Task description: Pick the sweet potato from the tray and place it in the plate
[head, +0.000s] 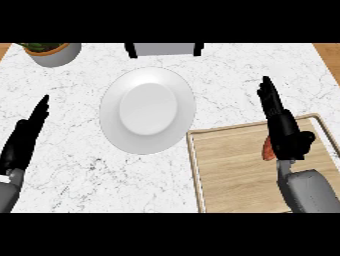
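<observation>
At 9 o'clock on the marble counter (77,165) the left hand (24,137) rests with fingers straight and together, pointing to 12 o'clock, holding nothing. At 11 o'clock stands a grey pot (55,56) with a green plant in it. The white plate (148,110) lies in the centre, and a grey box (163,49) is at 12 o'clock. At 4 o'clock lies the wooden tray (232,170), and the sweet potato (267,149) is on it. Only an orange strip shows, so I cannot tell its long axis. The right hand (284,125) covers it, fingers stretched straight toward 12 o'clock, not closed around it.
</observation>
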Action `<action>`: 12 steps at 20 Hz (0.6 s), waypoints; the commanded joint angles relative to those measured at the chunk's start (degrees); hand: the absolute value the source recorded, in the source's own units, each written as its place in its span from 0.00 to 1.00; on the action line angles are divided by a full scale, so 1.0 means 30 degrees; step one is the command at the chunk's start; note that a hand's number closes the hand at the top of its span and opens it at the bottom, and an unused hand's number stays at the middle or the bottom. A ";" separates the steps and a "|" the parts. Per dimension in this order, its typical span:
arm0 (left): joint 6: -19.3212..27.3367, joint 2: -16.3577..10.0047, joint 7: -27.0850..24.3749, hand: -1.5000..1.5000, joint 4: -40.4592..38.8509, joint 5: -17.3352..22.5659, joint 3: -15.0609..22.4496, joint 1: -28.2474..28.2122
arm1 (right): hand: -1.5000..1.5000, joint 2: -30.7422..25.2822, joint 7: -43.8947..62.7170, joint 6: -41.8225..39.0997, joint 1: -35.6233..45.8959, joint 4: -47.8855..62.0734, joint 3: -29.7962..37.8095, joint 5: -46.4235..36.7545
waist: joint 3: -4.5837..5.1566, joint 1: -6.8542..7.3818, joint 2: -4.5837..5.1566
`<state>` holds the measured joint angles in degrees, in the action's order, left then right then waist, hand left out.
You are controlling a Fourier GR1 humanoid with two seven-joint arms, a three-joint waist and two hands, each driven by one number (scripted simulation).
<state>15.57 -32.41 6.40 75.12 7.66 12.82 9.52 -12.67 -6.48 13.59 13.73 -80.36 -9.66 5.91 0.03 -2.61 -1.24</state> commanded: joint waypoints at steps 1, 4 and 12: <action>0.0445 0.1455 0.0871 0.50 0.1101 -0.0841 0.0521 0.0676 | 1.00 -0.1430 0.0110 -0.1674 -0.0384 -0.0485 0.1998 0.1421 | -0.0018 0.0764 0.0392; -0.0101 0.1801 0.0825 0.50 0.1624 0.1487 -0.0802 0.0609 | 1.00 -0.3621 -0.0680 -0.5078 -0.1000 -0.0091 0.4775 0.4912 | -0.0035 0.0611 0.0369; -0.1381 0.2461 -0.0288 0.50 0.1322 0.3164 -0.1436 -0.0315 | 0.00 -0.3204 -0.6988 -0.2251 -0.4531 0.2862 0.8541 0.3958 | -0.0072 0.0462 0.0439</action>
<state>13.58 -25.87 6.14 79.25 14.89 9.47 8.84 -26.08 -16.81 7.31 5.16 -75.85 10.12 13.35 0.14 -1.79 -0.03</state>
